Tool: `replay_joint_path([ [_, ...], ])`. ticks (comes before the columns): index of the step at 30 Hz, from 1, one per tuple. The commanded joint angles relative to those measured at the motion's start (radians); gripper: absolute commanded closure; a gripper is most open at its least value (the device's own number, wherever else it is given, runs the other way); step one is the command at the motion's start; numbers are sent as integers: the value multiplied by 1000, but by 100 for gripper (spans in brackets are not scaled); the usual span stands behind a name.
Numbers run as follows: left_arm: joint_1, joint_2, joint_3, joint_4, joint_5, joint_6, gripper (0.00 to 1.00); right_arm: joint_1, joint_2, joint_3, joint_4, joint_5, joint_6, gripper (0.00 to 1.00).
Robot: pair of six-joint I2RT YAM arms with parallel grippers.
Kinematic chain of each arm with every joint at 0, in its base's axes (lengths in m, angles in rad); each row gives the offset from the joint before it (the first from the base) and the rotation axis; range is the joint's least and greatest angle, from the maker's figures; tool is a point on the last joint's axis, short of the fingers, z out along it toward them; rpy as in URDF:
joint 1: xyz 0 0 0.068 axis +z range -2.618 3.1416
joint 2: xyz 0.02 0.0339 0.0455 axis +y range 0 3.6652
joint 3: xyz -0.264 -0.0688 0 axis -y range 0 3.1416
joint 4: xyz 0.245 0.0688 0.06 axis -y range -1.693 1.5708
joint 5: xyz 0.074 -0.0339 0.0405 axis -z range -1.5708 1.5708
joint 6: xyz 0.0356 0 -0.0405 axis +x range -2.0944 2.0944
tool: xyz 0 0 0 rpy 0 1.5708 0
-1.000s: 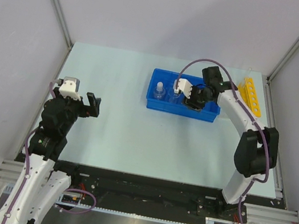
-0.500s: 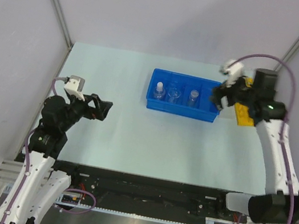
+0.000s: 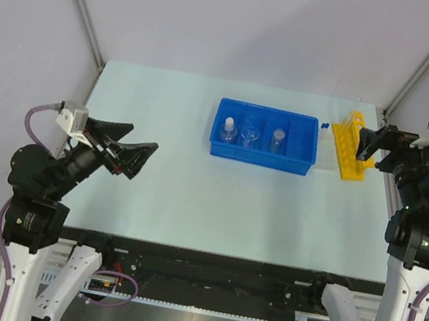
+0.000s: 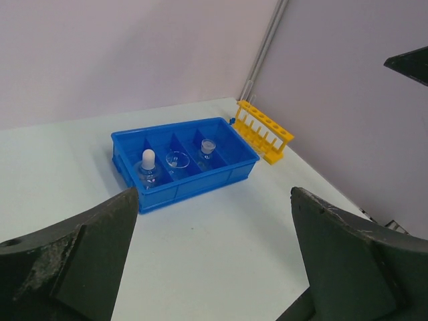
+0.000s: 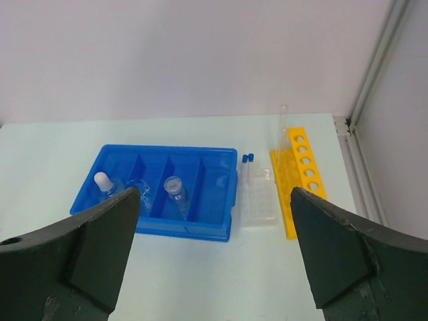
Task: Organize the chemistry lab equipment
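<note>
The blue divided tray (image 3: 261, 160) stands at the table's middle back. It holds a white-stoppered flask (image 5: 103, 183), a small clear beaker (image 5: 141, 189) and a capped vial (image 5: 174, 190), each in its own compartment; the rightmost compartment is bare. Right of the tray lie a clear rectangular plate (image 5: 259, 202) and two thin blue-capped tubes (image 5: 247, 160). Beyond them is the yellow holed rack (image 3: 352, 143), with a long clear tube (image 5: 281, 126) leaning at it. My right gripper (image 3: 374, 143) hangs open above the rack, holding nothing. My left gripper (image 3: 138, 149) is open and empty, left of the tray.
Grey walls with metal posts close the table on three sides. The right wall stands just behind the rack (image 4: 264, 130). The arm bases and a black rail run along the near edge.
My right gripper has opened, left the vial in the tray and drawn back up to the right. My left arm has lifted and tilted up to point level.
</note>
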Motion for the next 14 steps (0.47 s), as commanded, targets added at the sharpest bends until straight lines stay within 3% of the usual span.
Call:
replay_joint_path([
  [1,7,-14,56,-84,12,-18,0,-27,-39,-9,-18,54,76,0],
  [14,7,-48,75,-132,-36,-1,0,-45,-65,-4,-20,63,37,0],
])
